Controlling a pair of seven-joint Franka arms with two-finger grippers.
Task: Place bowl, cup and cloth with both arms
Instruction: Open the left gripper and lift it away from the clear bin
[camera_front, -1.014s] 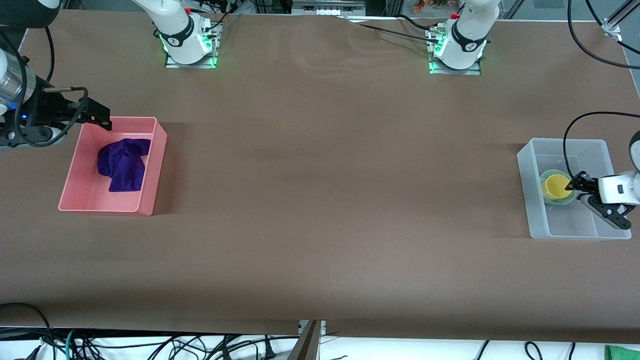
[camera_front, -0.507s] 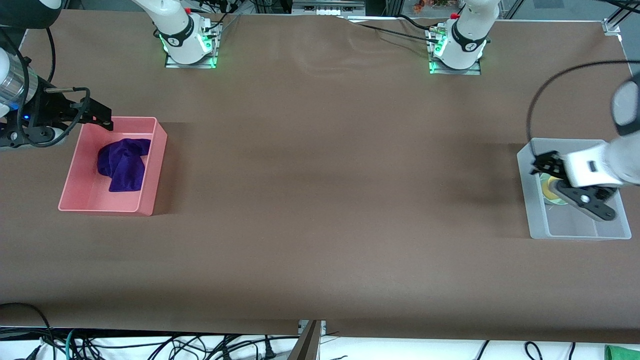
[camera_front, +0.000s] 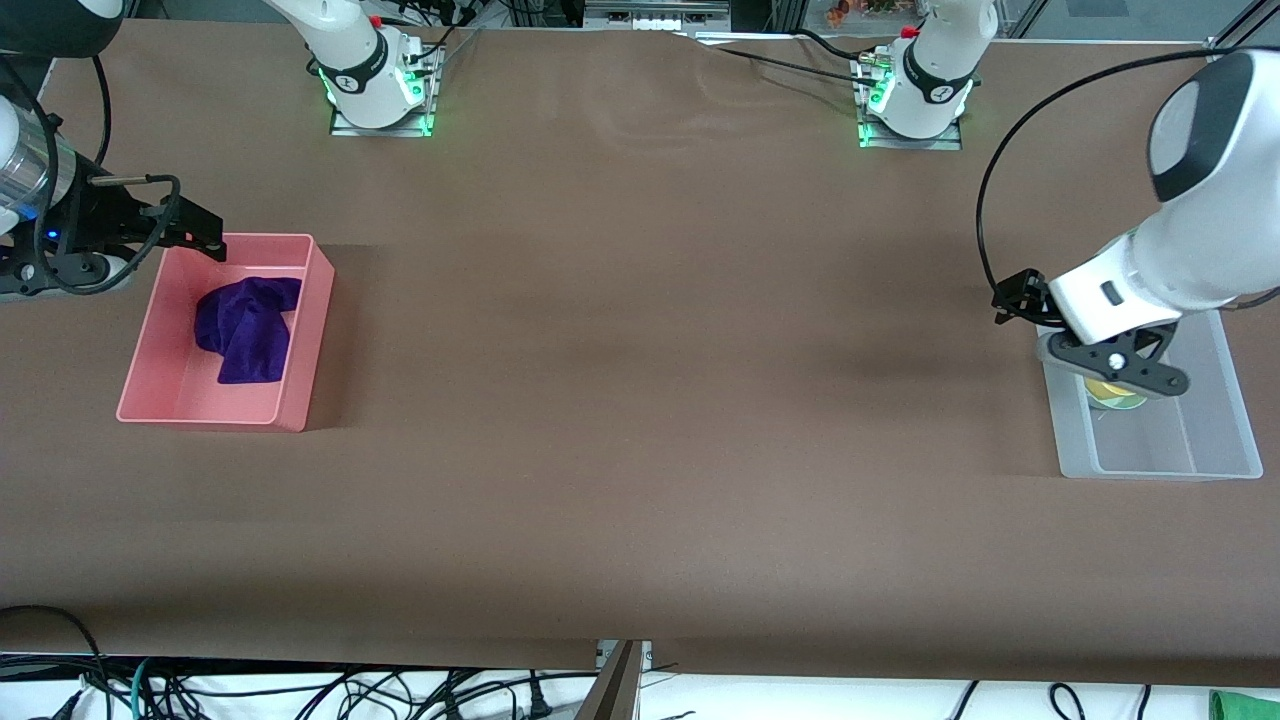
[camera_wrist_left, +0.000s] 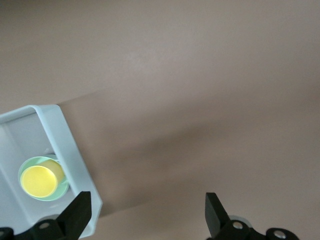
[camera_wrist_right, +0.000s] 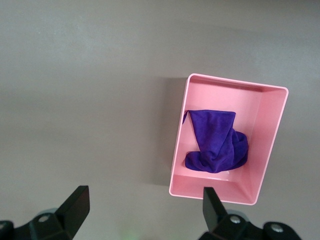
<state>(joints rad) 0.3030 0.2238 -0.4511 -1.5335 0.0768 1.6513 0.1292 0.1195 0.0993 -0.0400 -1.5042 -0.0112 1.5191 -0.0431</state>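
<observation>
The purple cloth lies crumpled in the pink bin; it also shows in the right wrist view. The yellow cup stands inside the green bowl in the clear bin. In the front view the left arm hides most of the cup and bowl. My left gripper is open and empty, up over the clear bin's wall that faces the table's middle; its own view shows the jaws wide apart. My right gripper is open and empty, waiting above the pink bin's corner.
Both bins sit on the brown table, the pink one at the right arm's end and the clear one at the left arm's end. The arm bases stand at the table's back edge. Cables hang past the front edge.
My left gripper has risen out of the clear bin and moved toward the table's middle, leaving the cup in the bowl. The right arm has not moved.
</observation>
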